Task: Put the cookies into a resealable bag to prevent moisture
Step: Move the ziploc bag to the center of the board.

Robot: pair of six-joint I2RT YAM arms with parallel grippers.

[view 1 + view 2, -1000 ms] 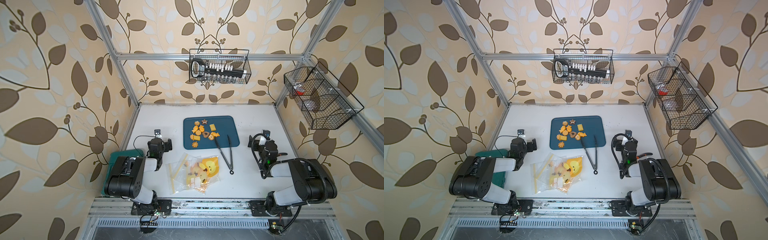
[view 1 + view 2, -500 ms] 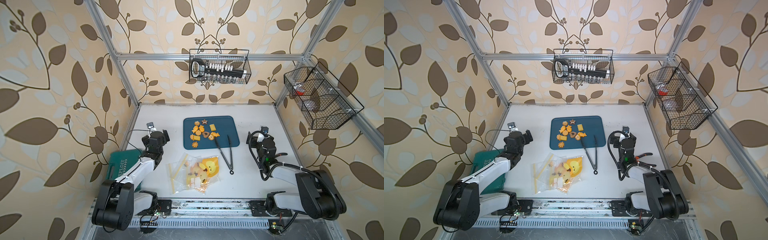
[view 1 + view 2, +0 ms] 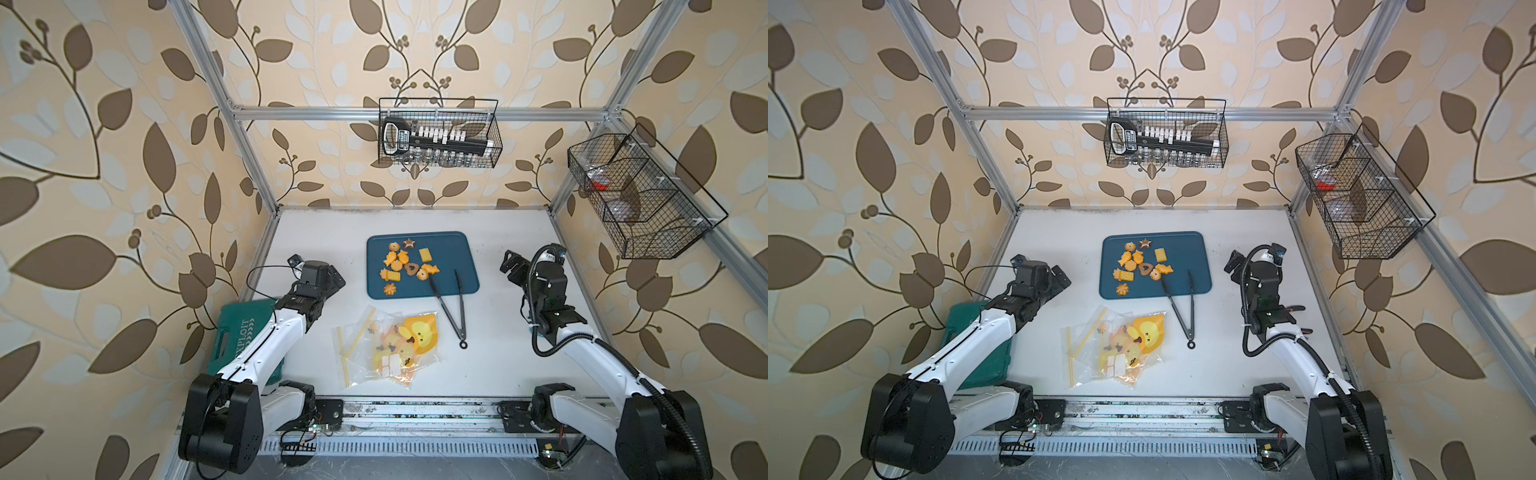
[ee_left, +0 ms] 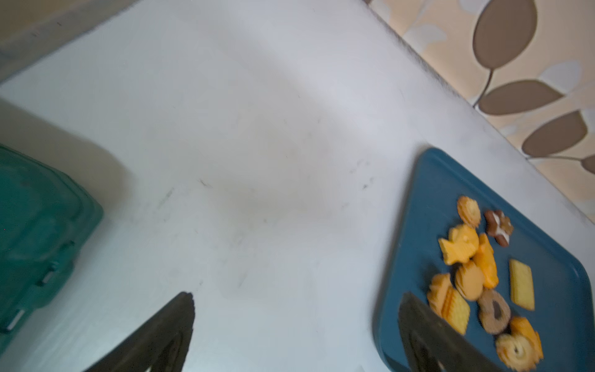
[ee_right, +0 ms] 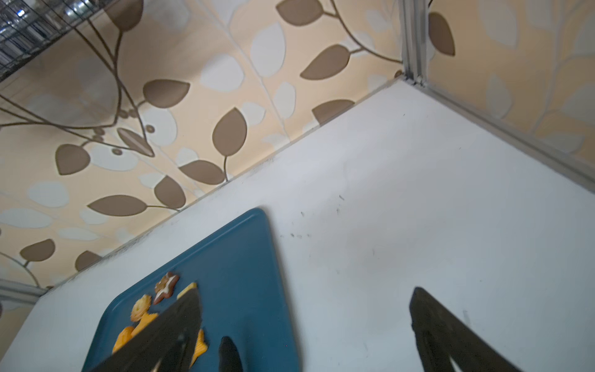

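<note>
- Moved since a second ago: both my arms, then folded with the claws low, now reach out higher toward the tray (image 3: pixel 453 253). Nothing lying on the table (image 3: pixel 498 332) has shifted.
- Left claw (image 3: pixel 338 279): jaws spread wide, nothing between them. It hangs over bare table to the left of the tray, apart from it. The left wrist view is blurred and shows table between the fingers (image 4: pixel 174 325).
- Right claw (image 3: pixel 508 262): jaws likewise wide and holding nothing, over bare table to the right of the tray. The right wrist view shows the same gap over bare table.
- Cookies (image 3: pixel 405 266) — about a dozen, orange-yellow and brown, clustered on the tray's left half, several touching. In both top views, all that I can see lie on the tray.
- Tongs (image 3: pixel 451 307): black, tips on the tray with one just beside the cookies. The ring end rests on the table near the bags.
- Bags (image 3: pixel 395 345) — clear, with yellow cartoon prints, flat on the table in front of the tray, between my arms. I cannot tell whether they are sealed.
- Case (image 3: pixel 237 336): green, at the table's left edge, partly under my left arm.
- Baskets: two of black wire, one on the back rail (image 3: pixel 438 133), one on the right wall (image 3: pixel 640 199).
</note>
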